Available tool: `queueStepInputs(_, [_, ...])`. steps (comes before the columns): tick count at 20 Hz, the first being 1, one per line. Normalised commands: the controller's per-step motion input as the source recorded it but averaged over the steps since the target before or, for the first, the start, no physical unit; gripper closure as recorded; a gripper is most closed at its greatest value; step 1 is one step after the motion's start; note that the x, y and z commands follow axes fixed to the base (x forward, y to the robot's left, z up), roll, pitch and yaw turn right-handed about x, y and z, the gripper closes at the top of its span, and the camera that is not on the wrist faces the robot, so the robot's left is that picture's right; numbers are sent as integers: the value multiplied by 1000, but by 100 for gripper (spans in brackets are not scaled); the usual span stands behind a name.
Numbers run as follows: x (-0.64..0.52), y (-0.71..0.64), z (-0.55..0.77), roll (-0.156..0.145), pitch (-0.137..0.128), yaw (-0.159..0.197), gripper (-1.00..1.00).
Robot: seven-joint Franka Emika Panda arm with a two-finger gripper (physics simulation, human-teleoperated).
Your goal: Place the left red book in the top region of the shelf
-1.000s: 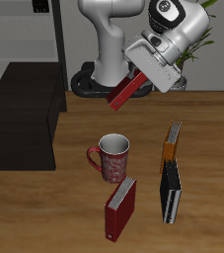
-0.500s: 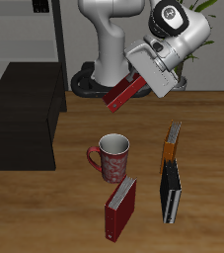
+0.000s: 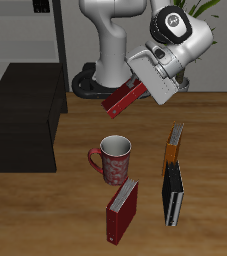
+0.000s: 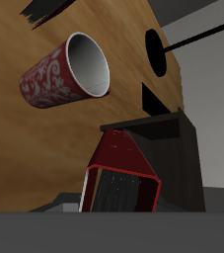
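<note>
1. Shelf [image 3: 25, 118]: the low dark cabinet sits at nine o'clock of the mug [image 3: 112, 159], top bare.
2. Left red book [image 3: 125, 98]: aloft and tilted at twelve o'clock above the mug.
3. Gripper [image 3: 135, 88]: clenched on the book's end; the off-centre hold could let it swing or slip in transit.

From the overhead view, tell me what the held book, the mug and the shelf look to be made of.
The left red book, held in the gripper: likely a matte dark red board cover around pale paper, though its page edges don't show. The mug: probably glazed ceramic, with a red and white pattern and smooth grey inside. The shelf: seemingly black-brown wood, flat and dull, though no grain shows.
</note>
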Motion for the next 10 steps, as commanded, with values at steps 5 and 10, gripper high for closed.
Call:
queueStepInputs(5, [24,-110,-8,-10,30,-34,100])
queueStepInputs(10, [53,-169,7,-37,-5,-13,100])
